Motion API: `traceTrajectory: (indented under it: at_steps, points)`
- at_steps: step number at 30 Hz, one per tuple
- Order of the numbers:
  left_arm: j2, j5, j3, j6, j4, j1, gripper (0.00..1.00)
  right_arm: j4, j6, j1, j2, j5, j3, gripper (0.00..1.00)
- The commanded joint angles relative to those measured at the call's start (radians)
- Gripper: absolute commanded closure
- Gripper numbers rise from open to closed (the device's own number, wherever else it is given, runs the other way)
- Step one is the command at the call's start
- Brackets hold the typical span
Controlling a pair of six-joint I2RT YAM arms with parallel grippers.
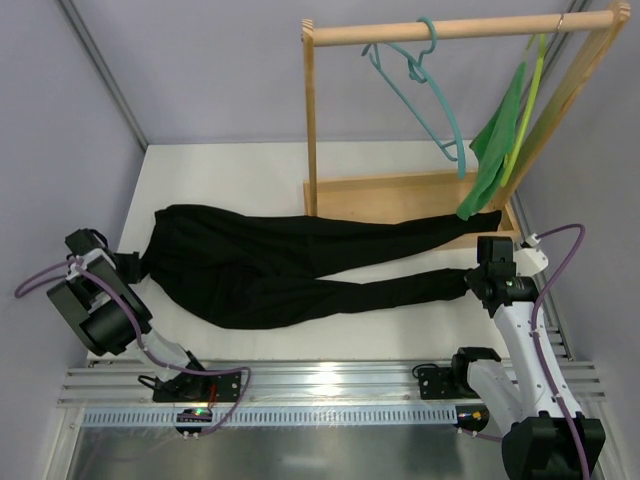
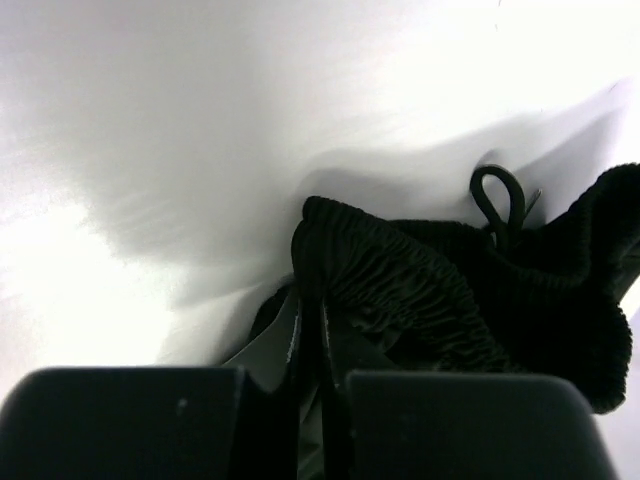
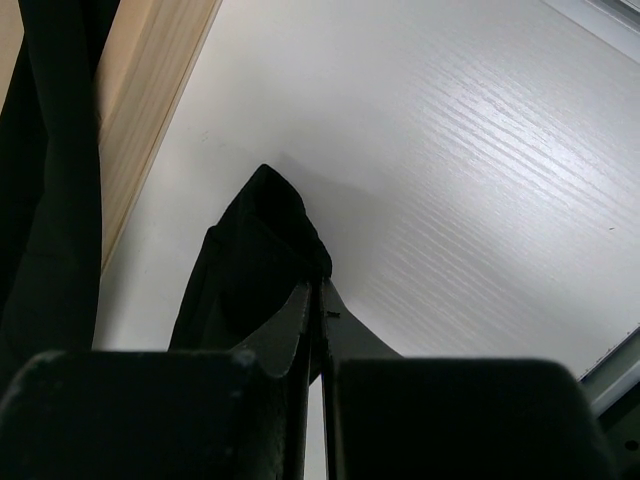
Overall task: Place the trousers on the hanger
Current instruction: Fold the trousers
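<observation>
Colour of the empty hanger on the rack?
Teal-blue hanger, clearest in the top external view.

Overhead, two wrist close-ups on trousers [image 1: 250,275]

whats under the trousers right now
Mostly the white table, where the trousers lie flat; the far leg's end lies over the wooden rack base. Anything else beneath the fabric is covered and cannot be seen.
</observation>
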Motion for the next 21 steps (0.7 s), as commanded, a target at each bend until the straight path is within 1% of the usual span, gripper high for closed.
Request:
traceTrajectory:
  at_steps: [1,2,4,5,6,7,9,10,11,12,13,14,15,16,18,20,21]
  points:
    - [-0.003,-0.033,0.112,0.015,-0.136,0.006,1.0,0.001,-0.005,-0.005,-0.009,0.062,0.036,0.96]
    - [-0.012,-0.071,0.135,0.012,-0.184,0.006,1.0,-0.004,-0.01,-0.005,-0.009,0.075,0.047,0.96]
    - [-0.081,-0.108,0.155,0.005,-0.268,0.008,1.0,-0.018,-0.013,-0.006,-0.009,0.131,0.078,0.96]
    - [-0.109,-0.14,0.155,0.002,-0.282,0.006,1.0,-0.016,-0.01,-0.008,-0.011,0.152,0.083,0.97]
    - [-0.167,-0.154,0.155,0.005,-0.295,0.006,1.0,0.0,-0.005,-0.009,-0.011,0.178,0.08,0.96]
    - [-0.187,-0.165,0.157,0.012,-0.322,0.006,1.0,0.049,-0.01,-0.017,-0.011,0.192,0.055,0.96]
    - [-0.222,-0.203,0.151,0.028,-0.356,0.005,1.0,0.105,-0.039,-0.083,-0.002,0.172,0.032,0.96]
    - [-0.244,-0.211,0.144,0.043,-0.374,0.006,1.0,0.181,-0.056,-0.11,0.0,0.108,0.005,0.96]
    - [-0.25,-0.211,0.119,0.052,-0.378,0.006,1.0,0.223,-0.079,-0.162,0.0,0.064,-0.012,0.94]
    - [-0.252,-0.212,0.103,0.06,-0.378,0.006,1.0,0.264,-0.099,-0.185,0.0,0.019,-0.029,0.91]
    - [-0.25,-0.205,0.089,0.075,-0.376,0.006,1.0,0.322,-0.137,-0.202,0.001,-0.031,-0.049,0.67]
    - [-0.245,-0.195,0.076,0.081,-0.376,0.006,1.0,0.323,-0.151,-0.221,0.007,-0.1,-0.048,0.57]
    - [-0.242,-0.185,0.053,0.086,-0.375,0.006,1.0,0.294,-0.154,-0.244,0.03,-0.111,-0.031,0.52]
    - [-0.242,-0.162,0.036,0.087,-0.367,0.006,1.0,0.222,-0.177,-0.249,0.041,-0.121,0.022,0.46]
    - [-0.248,-0.143,-0.006,0.087,-0.343,0.006,1.0,0.205,-0.217,-0.249,0.032,-0.225,0.056,0.41]
    - [-0.268,-0.126,-0.029,0.087,-0.323,0.008,1.0,0.189,-0.254,-0.247,0.02,-0.329,0.093,0.4]
    - [-0.274,-0.125,-0.04,0.087,-0.307,0.008,1.0,0.185,-0.26,-0.242,0.012,-0.428,0.104,0.4]
